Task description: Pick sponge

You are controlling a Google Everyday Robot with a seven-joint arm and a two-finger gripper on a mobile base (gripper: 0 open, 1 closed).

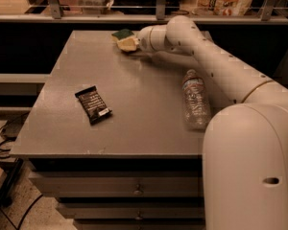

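The sponge (122, 33) lies near the far edge of the grey table (134, 109), left of the middle. Its dark green top faces up, with a strip of pale yellow foam below. My gripper (127, 43) reaches in from the right on the long white arm (206, 56). It sits low over the table, right at the sponge's near right side, touching or almost touching it. Part of the sponge is hidden behind the gripper.
A black snack-bar wrapper (93, 104) lies on the table's left front. A clear plastic water bottle (196, 99) lies on its side at the right, under the arm. A railing and shelf (134, 13) run behind the table's far edge.
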